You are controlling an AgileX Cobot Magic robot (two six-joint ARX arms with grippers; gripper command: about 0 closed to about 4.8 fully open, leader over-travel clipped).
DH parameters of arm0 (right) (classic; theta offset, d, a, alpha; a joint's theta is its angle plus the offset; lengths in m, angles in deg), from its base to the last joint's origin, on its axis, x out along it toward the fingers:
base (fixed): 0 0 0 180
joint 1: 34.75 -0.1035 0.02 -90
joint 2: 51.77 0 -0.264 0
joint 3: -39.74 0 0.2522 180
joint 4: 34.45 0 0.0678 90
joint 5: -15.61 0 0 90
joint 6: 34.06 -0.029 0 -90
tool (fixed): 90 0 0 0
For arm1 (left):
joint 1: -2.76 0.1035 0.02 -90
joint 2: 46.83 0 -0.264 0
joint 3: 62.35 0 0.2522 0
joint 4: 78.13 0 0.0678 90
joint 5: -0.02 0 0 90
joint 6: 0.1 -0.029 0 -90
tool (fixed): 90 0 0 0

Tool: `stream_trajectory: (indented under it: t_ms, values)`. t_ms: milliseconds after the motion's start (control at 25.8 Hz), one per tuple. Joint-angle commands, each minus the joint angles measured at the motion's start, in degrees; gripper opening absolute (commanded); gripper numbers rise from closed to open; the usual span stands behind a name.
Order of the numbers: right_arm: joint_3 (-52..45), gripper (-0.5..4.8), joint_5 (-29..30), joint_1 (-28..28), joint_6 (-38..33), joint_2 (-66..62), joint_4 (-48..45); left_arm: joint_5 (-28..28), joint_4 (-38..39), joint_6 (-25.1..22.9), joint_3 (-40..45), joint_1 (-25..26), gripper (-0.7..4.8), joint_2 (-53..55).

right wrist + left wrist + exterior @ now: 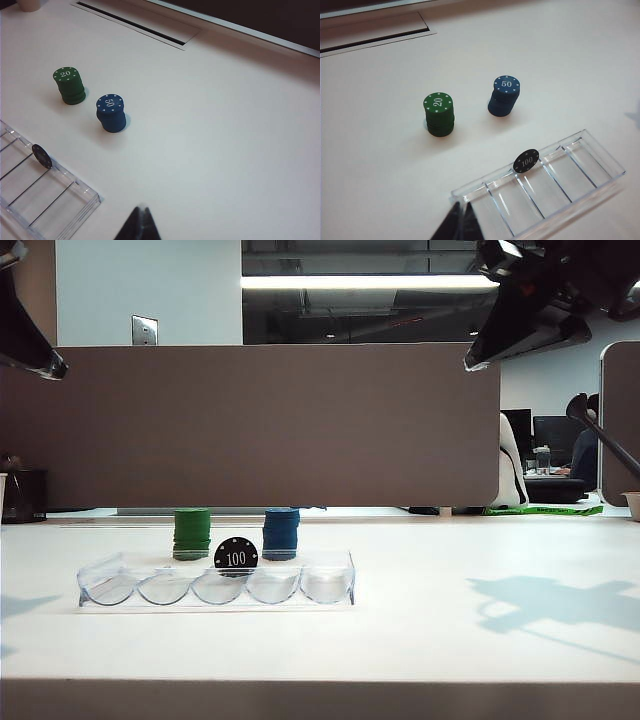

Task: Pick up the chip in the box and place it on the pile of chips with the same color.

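The white counter [480, 640] carries everything. On it, toward half past seven in the exterior view, lies the box [215, 588], clear, with five scalloped slots. Just behind it stand the green pile [192, 533] at eleven o'clock and the blue pile [281, 533] at one o'clock of the box's middle; no black pile shows in any view. The chip [236, 555] stands on edge in the middle slot against the far wall, its "100" facing the camera. Nothing of the task looks begun: the chip is ungrasped. The left tool [461, 222] and the right tool [138, 225] hang high, well apart from the chip, each with tips pressed together, holding nothing.
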Motion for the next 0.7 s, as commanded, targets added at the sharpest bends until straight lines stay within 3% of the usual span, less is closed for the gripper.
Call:
stream_trajectory:
  t_ms: [39,310,697]
  values:
    - [0.2,-0.05,0.0,0.0,0.0,0.2,-0.8,0.1,-0.7,0.1,-0.1,0.0,-0.05,-0.1]
    - [0.2,-0.05,0.0,0.0,-1.7,0.2,3.3,0.0,0.6,2.9,-0.1,0.0,-0.05,-0.1]
    - [0.2,-0.05,0.0,0.0,-1.7,0.2,3.9,-0.1,3.3,3.0,0.0,0.0,-0.05,-0.1]
